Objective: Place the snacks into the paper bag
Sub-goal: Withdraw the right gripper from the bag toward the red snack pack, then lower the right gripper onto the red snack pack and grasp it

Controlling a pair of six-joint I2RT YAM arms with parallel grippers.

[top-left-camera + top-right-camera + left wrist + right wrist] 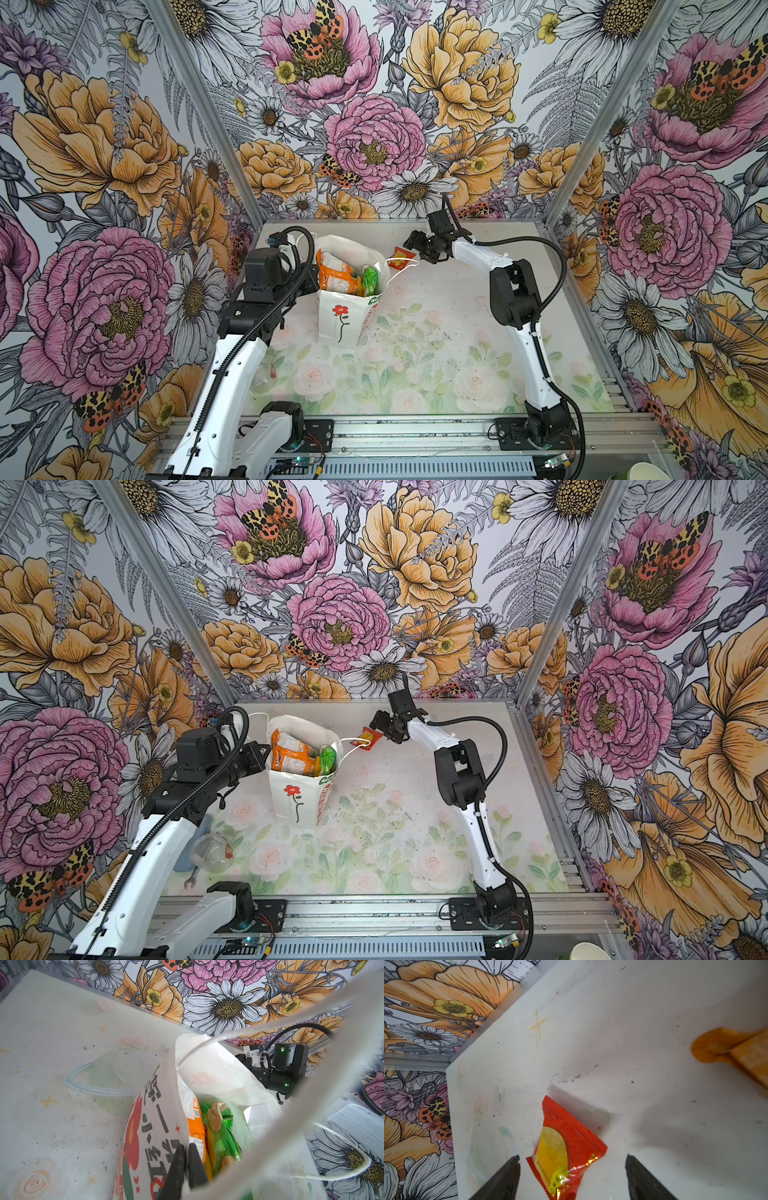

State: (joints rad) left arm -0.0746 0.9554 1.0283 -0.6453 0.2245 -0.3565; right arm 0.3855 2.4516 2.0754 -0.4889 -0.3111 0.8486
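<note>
The white paper bag stands upright at the back left of the table, its mouth held wide. Inside it show snacks: an orange packet and a green packet. My left gripper is shut on the bag's left rim, one jaw outside and one inside. A small red snack packet lies flat on the table to the right of the bag. My right gripper is open, its fingertips either side of the packet's near end, not touching it.
The bag's cord handle loops out close to the red packet. The back wall is just behind the right gripper. A clear plastic cup and a small wrench lie at the front left. A blurred orange shape shows in the right wrist view.
</note>
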